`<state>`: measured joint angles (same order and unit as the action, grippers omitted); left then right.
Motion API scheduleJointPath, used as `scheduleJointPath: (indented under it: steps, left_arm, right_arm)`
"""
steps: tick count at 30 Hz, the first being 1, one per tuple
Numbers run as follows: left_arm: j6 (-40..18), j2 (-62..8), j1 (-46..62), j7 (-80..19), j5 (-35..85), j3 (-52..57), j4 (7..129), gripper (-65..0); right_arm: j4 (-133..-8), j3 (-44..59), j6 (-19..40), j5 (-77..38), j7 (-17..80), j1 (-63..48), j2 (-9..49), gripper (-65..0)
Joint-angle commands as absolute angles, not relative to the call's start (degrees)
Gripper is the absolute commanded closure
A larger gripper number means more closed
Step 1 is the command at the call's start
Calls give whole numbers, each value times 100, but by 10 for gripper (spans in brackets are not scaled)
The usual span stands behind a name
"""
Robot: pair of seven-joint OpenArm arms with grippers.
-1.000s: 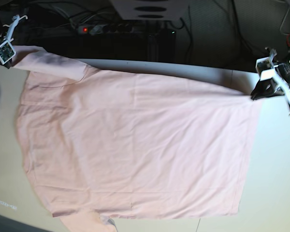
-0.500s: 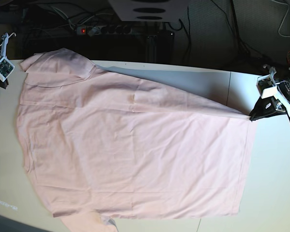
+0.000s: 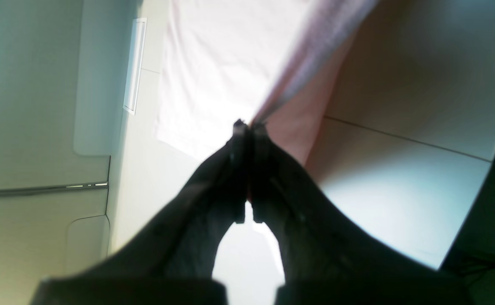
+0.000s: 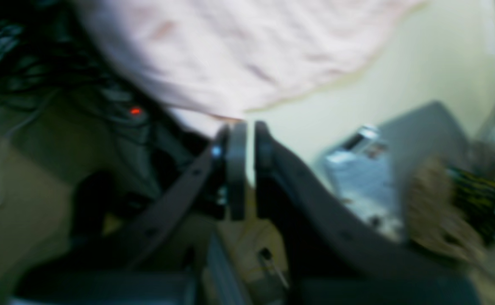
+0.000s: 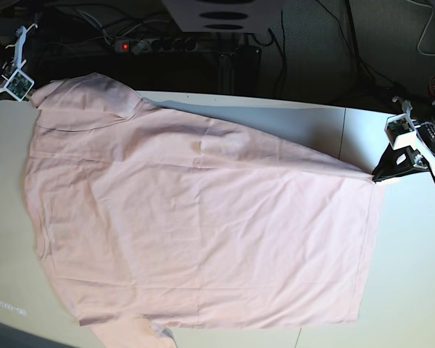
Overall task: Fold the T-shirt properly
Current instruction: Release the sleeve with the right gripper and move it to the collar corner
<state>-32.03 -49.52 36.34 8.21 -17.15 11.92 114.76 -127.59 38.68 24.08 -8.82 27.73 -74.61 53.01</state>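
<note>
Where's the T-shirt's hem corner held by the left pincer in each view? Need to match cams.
Base: far right, at the T-shirt's upper right corner, pinched in the left pincer.
Left wrist: centre, a taut pink edge running into the shut pincer tips.
Right wrist: not in it; only another part of the shirt.
Shared landmark: the white table.

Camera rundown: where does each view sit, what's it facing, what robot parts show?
Base: high in front, facing down on the table and T-shirt; both arms at the far corners.
Left wrist: behind the left pincer, which is shut on the T-shirt's corner.
Right wrist: behind the right pincer, slightly parted, T-shirt beyond; blurred.
Shared: the T-shirt, in all three.
</note>
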Motion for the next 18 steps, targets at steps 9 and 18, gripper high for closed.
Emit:
scheduleJointPath:
  steps: [9, 18]
  left_arm:
    - [-3288, -5015, 3618, 878, -1500, 1253, 11548, 0]
    - [-3288, -5013, 3618, 880, -1262, 1253, 11548, 0]
  right_arm:
    - [-12460, 2062, 2978, 578, 2589, -7500, 5332, -399]
    - [-12309, 1216, 1678, 1485, 2379, -7389, 5332, -399]
